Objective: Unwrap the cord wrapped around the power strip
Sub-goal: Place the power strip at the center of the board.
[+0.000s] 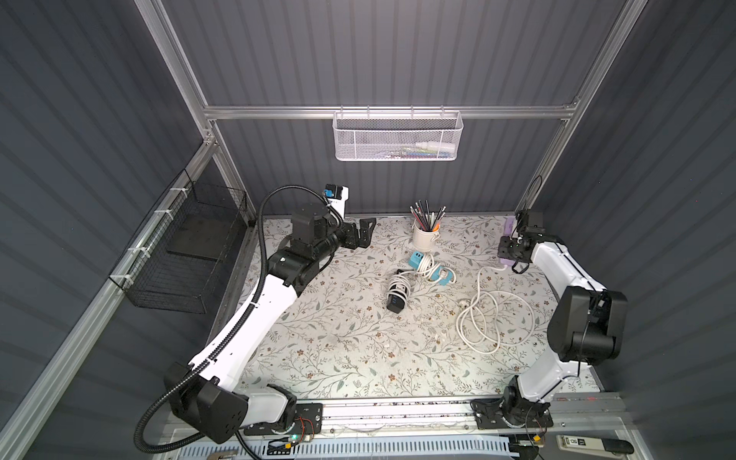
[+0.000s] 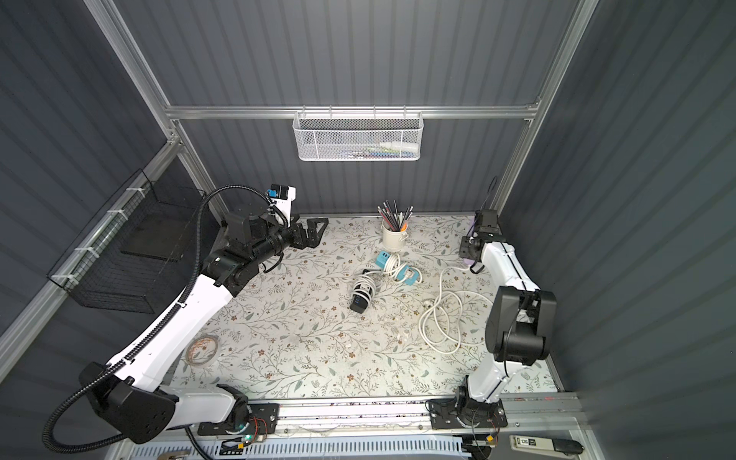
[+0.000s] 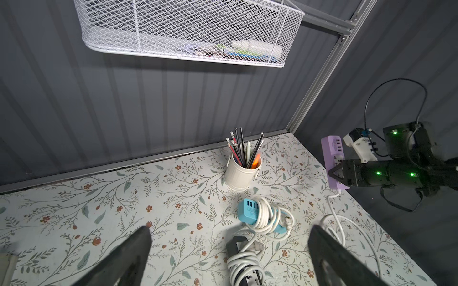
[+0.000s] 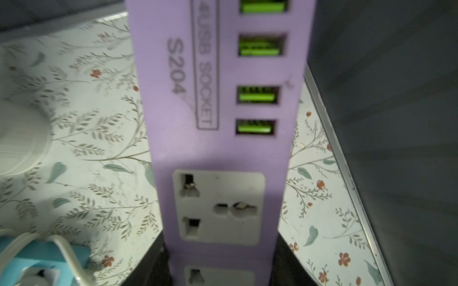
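Note:
My right gripper [image 1: 511,247] [image 4: 223,247] is shut on a purple power strip [image 4: 223,111] [image 3: 333,153] at the back right of the table, beside the wall. Its white cord [image 1: 494,314] [image 2: 442,318] runs from the strip's near end and lies in loose loops on the table. A blue power strip [image 1: 418,261] [image 3: 250,210] and a black power strip [image 1: 397,296] [image 3: 244,262] lie mid-table, each with white cord coiled round it. My left gripper [image 1: 364,233] [image 3: 230,230] hovers open at the back left, holding nothing.
A cream cup of pencils [image 1: 424,237] [image 3: 241,175] stands at the back centre, just behind the blue strip. A white mesh basket [image 1: 396,137] hangs on the back wall and a black wire basket [image 1: 187,247] on the left wall. A tape roll [image 2: 203,348] lies front left.

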`<state>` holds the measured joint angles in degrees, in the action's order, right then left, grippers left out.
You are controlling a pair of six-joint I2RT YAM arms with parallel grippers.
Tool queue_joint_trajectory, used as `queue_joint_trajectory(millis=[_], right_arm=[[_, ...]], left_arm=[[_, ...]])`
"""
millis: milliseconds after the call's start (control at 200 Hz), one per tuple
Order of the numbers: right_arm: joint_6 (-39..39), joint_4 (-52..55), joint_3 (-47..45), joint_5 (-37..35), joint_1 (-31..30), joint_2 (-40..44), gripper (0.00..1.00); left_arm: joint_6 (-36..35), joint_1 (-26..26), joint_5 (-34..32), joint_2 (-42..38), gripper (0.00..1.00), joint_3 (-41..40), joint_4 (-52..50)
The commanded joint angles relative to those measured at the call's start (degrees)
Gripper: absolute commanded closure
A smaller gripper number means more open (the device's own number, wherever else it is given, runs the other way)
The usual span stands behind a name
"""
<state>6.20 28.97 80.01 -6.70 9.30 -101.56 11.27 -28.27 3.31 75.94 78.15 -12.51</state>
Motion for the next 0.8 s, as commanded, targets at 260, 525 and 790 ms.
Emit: queue_joint_trajectory(millis=[260, 525, 790], right_arm=[[3.3, 7.2, 7.9, 1.4, 3.9, -9.5, 1.0], [3.9, 7.7, 9.6, 2.9, 4.2, -14.5, 1.0], [3.9, 9.8, 12.3, 4.1, 4.5, -18.0, 0.95]], left_arm=[[-2.8, 0.2, -1.1, -1.2, 0.0, -3.2, 2.7], [-2.8, 0.2, -1.3, -1.6, 0.0, -3.6, 2.7], [-2.7, 0.2, -0.8, -1.3, 0.0, -3.4, 2.5]])
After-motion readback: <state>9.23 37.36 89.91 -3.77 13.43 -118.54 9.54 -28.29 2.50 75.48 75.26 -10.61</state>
